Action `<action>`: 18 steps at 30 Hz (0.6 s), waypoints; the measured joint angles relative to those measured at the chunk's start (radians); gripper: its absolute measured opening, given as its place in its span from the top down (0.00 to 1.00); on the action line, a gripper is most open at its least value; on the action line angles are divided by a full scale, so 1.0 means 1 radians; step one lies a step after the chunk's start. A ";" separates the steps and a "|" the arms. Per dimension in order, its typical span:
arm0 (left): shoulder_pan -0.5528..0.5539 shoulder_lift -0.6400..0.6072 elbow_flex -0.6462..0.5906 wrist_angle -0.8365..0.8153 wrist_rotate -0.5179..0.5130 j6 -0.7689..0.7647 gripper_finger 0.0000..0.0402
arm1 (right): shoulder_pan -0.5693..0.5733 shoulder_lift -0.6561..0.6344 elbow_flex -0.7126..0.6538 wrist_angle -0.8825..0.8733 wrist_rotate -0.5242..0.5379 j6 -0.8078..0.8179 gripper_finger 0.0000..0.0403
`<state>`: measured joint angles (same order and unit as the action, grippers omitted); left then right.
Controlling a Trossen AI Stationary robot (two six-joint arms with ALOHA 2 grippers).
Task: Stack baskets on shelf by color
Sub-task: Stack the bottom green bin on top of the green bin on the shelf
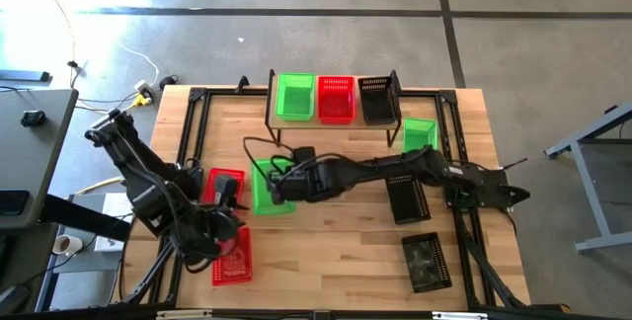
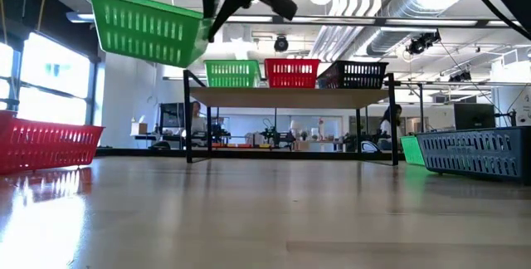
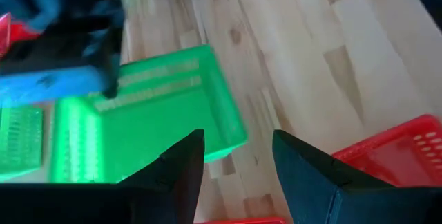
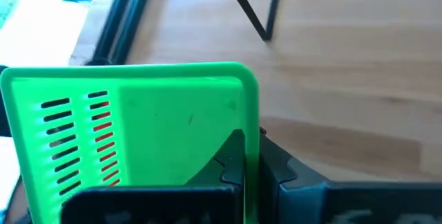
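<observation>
Green perforated plastic basket (image 4: 131,141) fills the right wrist view, its rim pinched between the closed fingers of your right end effector (image 4: 245,162). In the low view it hangs tilted at upper left, clear of the table (image 2: 265,211).

From above, that basket sits left of centre. The light wood shelf on thin black legs (image 1: 272,103) lies at upper centre, already carrying one green basket (image 1: 294,96), one red basket (image 1: 336,98) and one black basket (image 1: 376,98).

Your left end effector (image 1: 225,223) hovers at lower left over the loose red baskets (image 1: 232,256), fingers apart and empty.

Watch the grip: it takes only one rim, so the tilted basket could swing or slip. If it arrives tilted, it may catch the shelved green basket instead of nesting, or nudge the red neighbour.
</observation>
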<state>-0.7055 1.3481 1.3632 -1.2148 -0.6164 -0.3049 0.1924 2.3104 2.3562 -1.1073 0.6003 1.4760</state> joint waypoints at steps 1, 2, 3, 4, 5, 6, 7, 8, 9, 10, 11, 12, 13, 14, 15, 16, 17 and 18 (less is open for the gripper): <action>0.000 0.009 0.000 0.000 -0.002 0.009 0.59 | -0.007 0.000 0.000 0.010 0.000 -0.014 1.00; 0.000 0.019 0.000 0.000 -0.008 0.021 0.59 | -0.012 0.000 0.000 0.019 -0.002 -0.020 1.00; 0.000 0.030 0.000 0.000 -0.018 0.032 0.59 | -0.018 0.000 0.000 0.029 -0.002 -0.029 1.00; 0.000 0.040 0.000 0.001 -0.030 0.043 0.59 | -0.021 0.000 0.000 0.040 -0.002 -0.040 1.00; 0.000 0.049 0.000 0.001 -0.037 0.050 0.59 | -0.024 0.000 0.000 0.049 -0.002 -0.045 1.00; 0.000 0.056 0.000 0.000 -0.045 0.053 0.59 | -0.025 0.000 0.000 0.056 -0.002 -0.052 1.00; 0.001 0.061 0.000 0.001 -0.049 0.054 0.59 | -0.025 0.000 0.000 0.064 -0.002 -0.061 1.00; 0.005 0.067 0.000 0.001 -0.050 0.054 0.59 | -0.025 0.000 0.000 0.071 -0.002 -0.065 1.00; 0.010 0.072 0.000 0.000 -0.049 0.054 0.59 | -0.025 -0.001 0.000 0.079 -0.002 -0.071 1.00; 0.017 0.078 0.000 0.000 -0.046 0.054 0.59 | -0.024 -0.004 0.000 0.081 -0.002 -0.075 1.00; 0.025 0.084 0.000 0.000 -0.040 0.054 0.59 | -0.024 -0.007 0.000 0.082 -0.002 -0.082 1.00; 0.033 0.088 0.000 -0.005 -0.029 0.055 0.59 | -0.022 -0.010 0.000 0.086 -0.001 -0.089 1.00; 0.039 0.089 0.000 -0.015 -0.013 0.055 0.59 | -0.021 -0.015 0.000 0.084 0.002 -0.090 1.00; 0.047 0.089 0.000 -0.022 0.005 0.055 0.59 | -0.018 -0.021 0.000 0.075 0.010 -0.093 1.00; 0.054 0.090 0.000 -0.026 0.020 0.055 0.59 | -0.015 -0.028 0.000 0.072 0.025 -0.099 1.00; 0.061 0.093 0.000 -0.027 0.026 0.055 0.59 | -0.015 -0.036 0.000 0.074 0.034 -0.108 1.00; 0.065 0.096 0.000 -0.028 0.024 0.057 0.59 | -0.014 -0.043 0.000 0.074 0.037 -0.116 1.00; 0.068 0.096 -0.001 -0.029 0.019 0.066 0.59 | -0.013 -0.050 0.000 0.074 0.039 -0.125 1.00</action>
<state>-0.6376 1.4441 1.3624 -1.2436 -0.5973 -0.2390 0.1790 2.2601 2.3562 -1.0334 0.6389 1.3506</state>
